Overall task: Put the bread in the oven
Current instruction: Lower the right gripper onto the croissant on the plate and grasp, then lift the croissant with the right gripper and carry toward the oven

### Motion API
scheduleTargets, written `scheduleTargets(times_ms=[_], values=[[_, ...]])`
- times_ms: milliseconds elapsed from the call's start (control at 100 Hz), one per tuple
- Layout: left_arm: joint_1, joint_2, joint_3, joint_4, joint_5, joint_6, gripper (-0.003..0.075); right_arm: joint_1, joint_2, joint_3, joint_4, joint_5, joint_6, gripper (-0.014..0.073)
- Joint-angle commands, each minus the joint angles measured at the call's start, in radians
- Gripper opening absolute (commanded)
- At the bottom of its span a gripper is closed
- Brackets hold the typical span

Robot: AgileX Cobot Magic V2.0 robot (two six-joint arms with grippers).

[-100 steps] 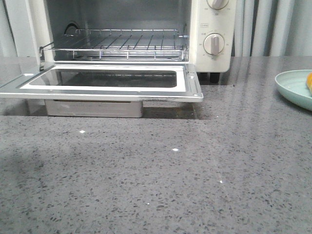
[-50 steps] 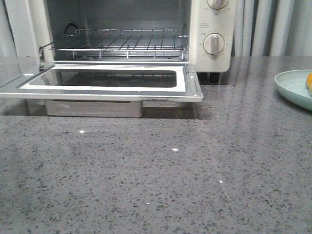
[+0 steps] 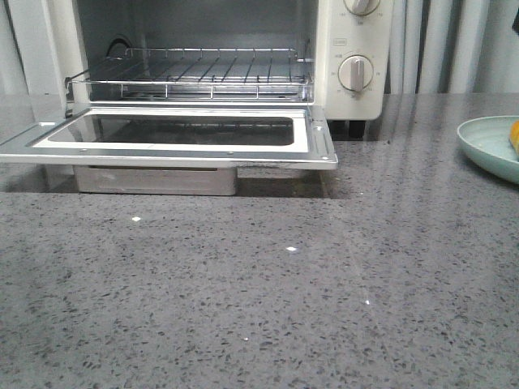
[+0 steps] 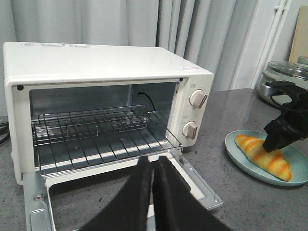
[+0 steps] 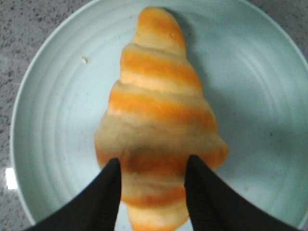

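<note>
Bread comes to a single piece: one golden-orange croissant-shaped roll [image 5: 159, 125] with paler cream stripes, lying on one pale green round plate [image 5: 43, 125]. One cream-white countertop toaster oven [image 4: 96, 67] stands with its glass-windowed door [image 3: 174, 134] dropped flat, one wire rack [image 3: 203, 73] showing inside and two round knobs [image 4: 197, 98] on its panel. At the far edge of the left wrist view sits one metal pot with a glass lid [image 4: 284, 77].

Everything rests on a grey speckled stone countertop [image 3: 259, 300], with pale grey curtains [image 4: 144, 21] hanging behind it.

On the right arm, the black gripper [image 5: 151, 185] is down over the plate with its fingers [image 5: 108, 190] spread partway, one on each side of the roll's lower half. Both tips sit against or just beside the crust; whether they press it I cannot tell. The roll lies flat on the plate, well to the right of the oven. On the left arm, the black gripper [image 4: 152, 166] has its fingers drawn together, tips touching, holding nothing, in front of the oven's door.
</note>
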Motion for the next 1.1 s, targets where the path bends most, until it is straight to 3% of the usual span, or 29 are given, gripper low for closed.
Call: scheduleTargets(times_ms=[0,400,500,620,1090], values=[[0.0,0.003,-0.034,0.0,-0.07,-0.006,-0.0022,-0.008,-0.013,-0.034,-0.033,-0.053,-0.009,0.0276],[0.0,0.003,-0.034,0.003,-0.07,-0.006,-0.0022,-0.008,0.043,-0.034,-0.052,-0.044,-0.009,0.0258],[0.0,0.003,-0.034,0.003,-0.07,-0.006,-0.0022,-0.008,0.043,-0.034,-0.052,-0.029,-0.009,0.0146],[0.0,0.001,-0.034,0.003,-0.069,-0.006,-0.0022,-0.008,0.043,-0.032,-0.052,-0.012,-0.009,-0.0075],[0.0,-0.104,-0.057,0.033,-0.008,-0.006,-0.0022,-0.004,-0.017,-0.034,-0.052,0.053,-0.009,-0.0069]])
